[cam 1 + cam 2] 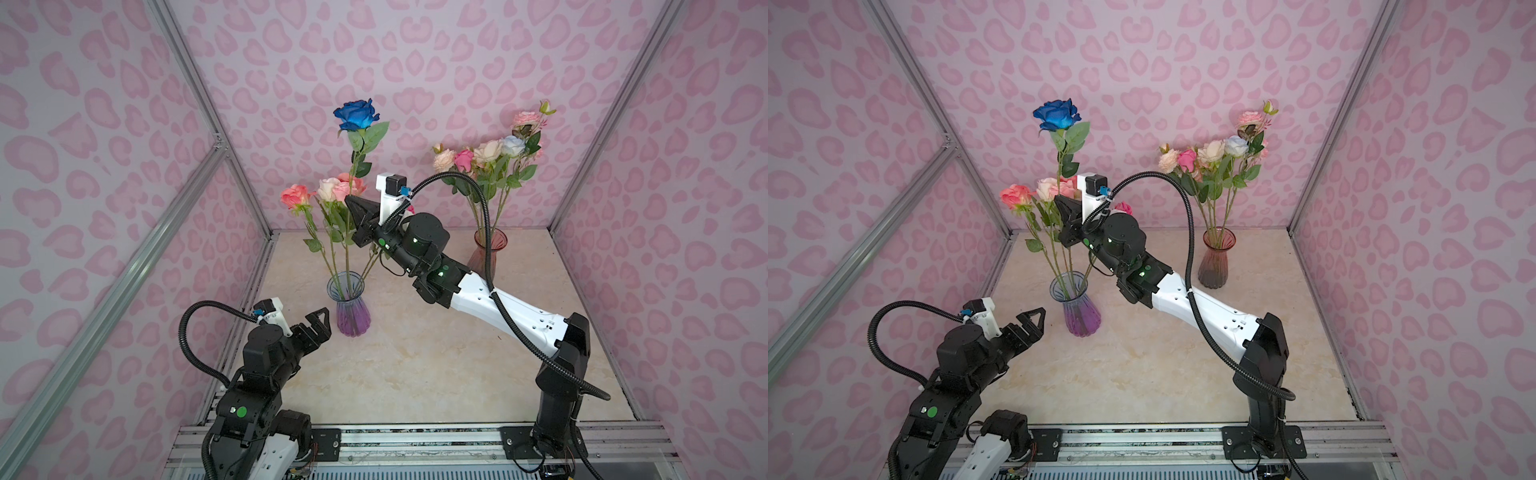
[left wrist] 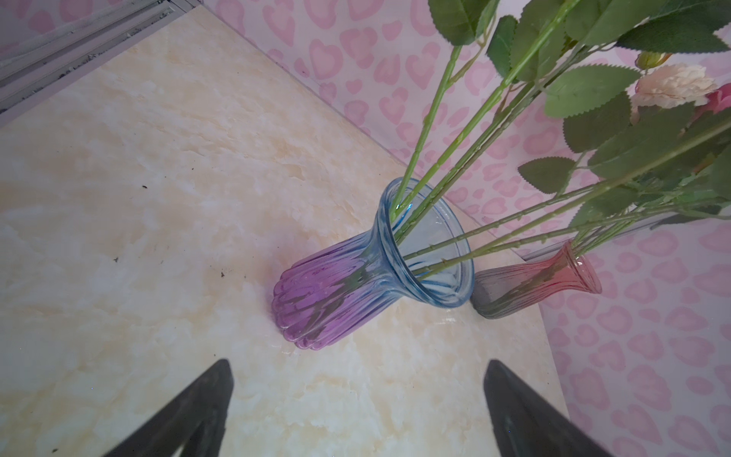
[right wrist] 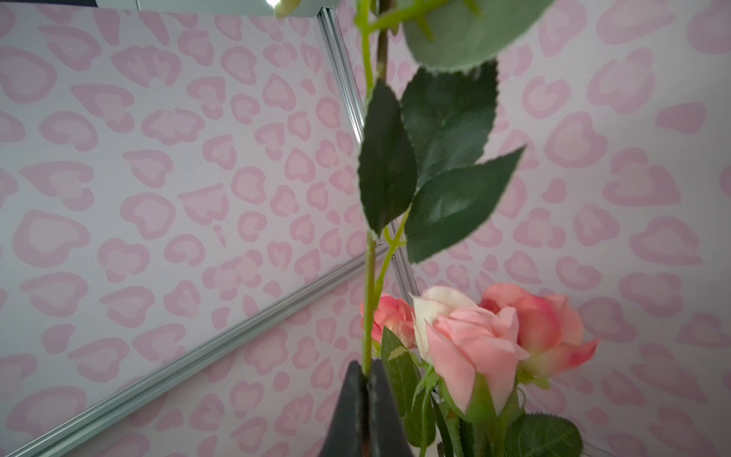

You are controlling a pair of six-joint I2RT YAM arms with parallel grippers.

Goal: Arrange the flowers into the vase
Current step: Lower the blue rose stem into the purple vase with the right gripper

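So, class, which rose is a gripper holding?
The dark blue rose: its stem is pinched between the fingers of the right gripper. The other roses merely stand in the purple vase or red vase.

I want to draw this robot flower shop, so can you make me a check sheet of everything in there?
Surface: marble-look table carrying two vases.
Job's things: dark blue rose held above the blue-purple vase of pink roses; pink vase behind holds a mixed bunch.
Clutter: only tiny dark specks.
Grippers: right gripper shut on the dark blue rose's stem; left gripper open, empty, beside the blue-purple vase.
Cables: black ribbed cable on each arm; the right one arches up near the pink vase.
Surroundings: pink heart-print walls, metal frame bars.
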